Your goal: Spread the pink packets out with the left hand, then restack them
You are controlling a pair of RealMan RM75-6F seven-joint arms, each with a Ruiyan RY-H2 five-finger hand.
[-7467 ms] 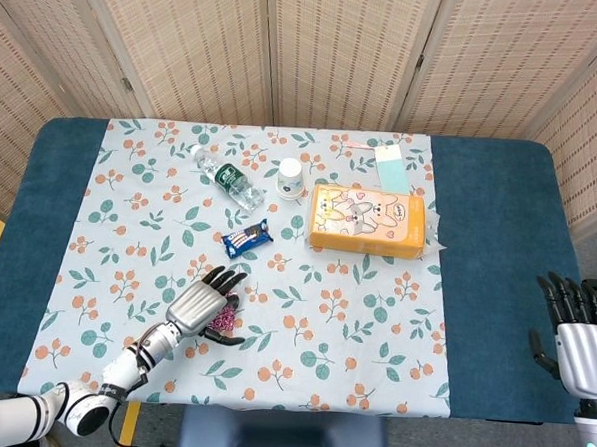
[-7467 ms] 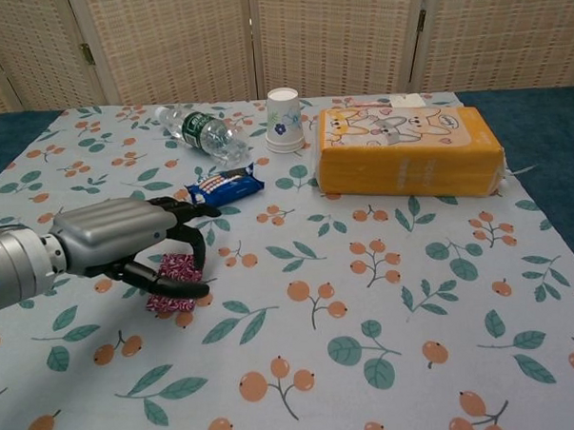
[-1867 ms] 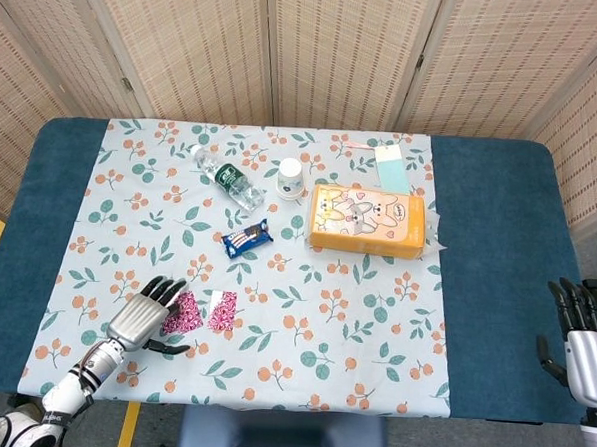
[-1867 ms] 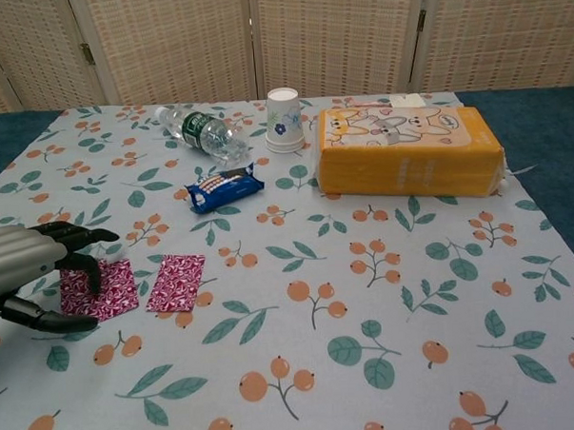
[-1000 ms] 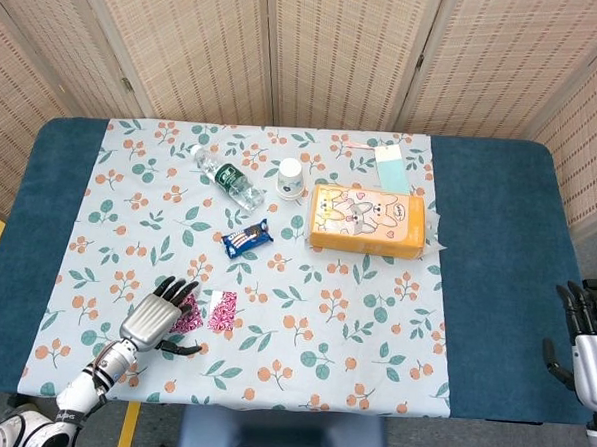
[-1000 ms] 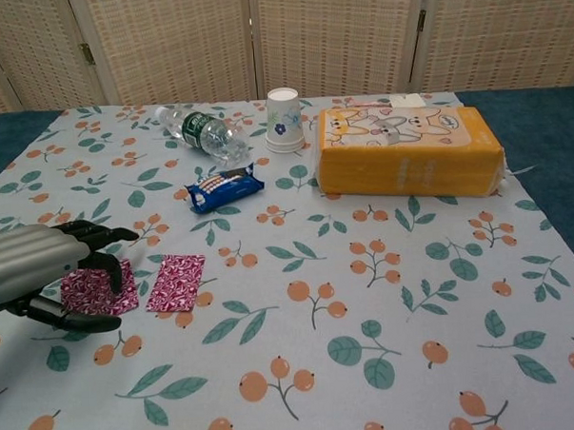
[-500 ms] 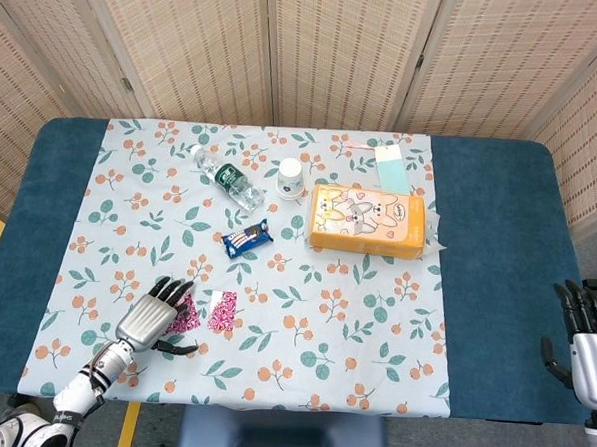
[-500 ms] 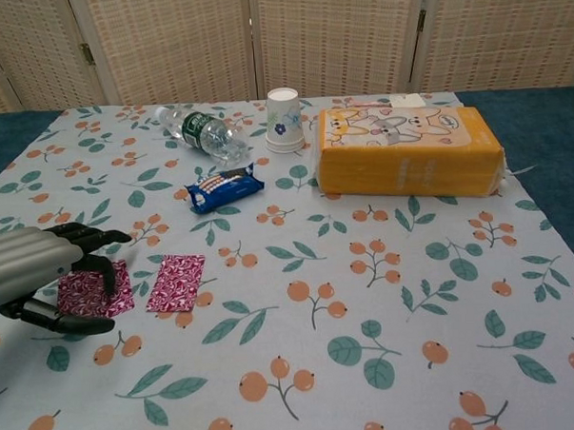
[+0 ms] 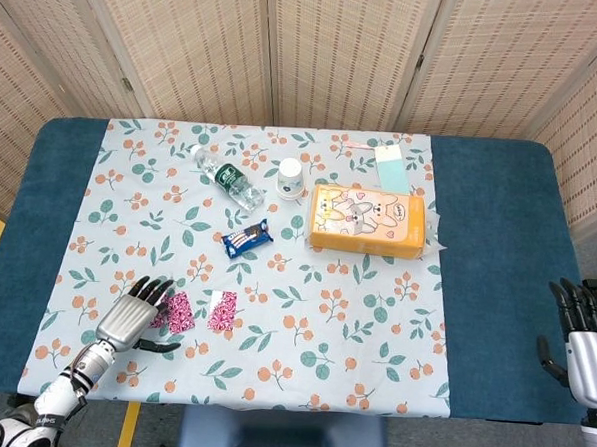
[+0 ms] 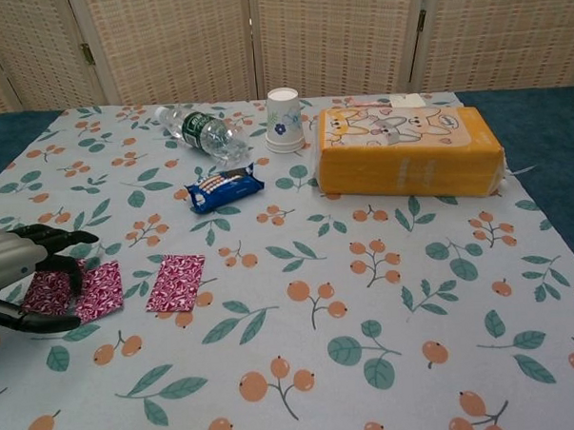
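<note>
Left hand (image 10: 23, 274): at the near left of the table, fingers spread and curved, fingertips resting on the leftmost pink packets; it grips nothing.
Pink packets under the hand (image 10: 81, 293): flat, overlapping a little, pink with a fine white pattern, partly hidden by the fingers; how many lie there cannot be told.
Separate pink packet (image 10: 176, 283): same pattern, lying flat just right of the others, apart from them and from the hand.
Right hand (image 9: 585, 339): at the far right edge off the cloth, fingers apart and upright, holding nothing.
Tablecloth (image 10: 366, 269): pale, printed with leaves and orange berries.
Snack wrapper (image 10: 225, 187): blue, beyond the packets.
Bottle (image 10: 200, 132): lying on its side.
Paper cup (image 10: 284, 120): upside down beside the bottle.
Orange box (image 10: 408, 151): rabbit pictures on top.
</note>
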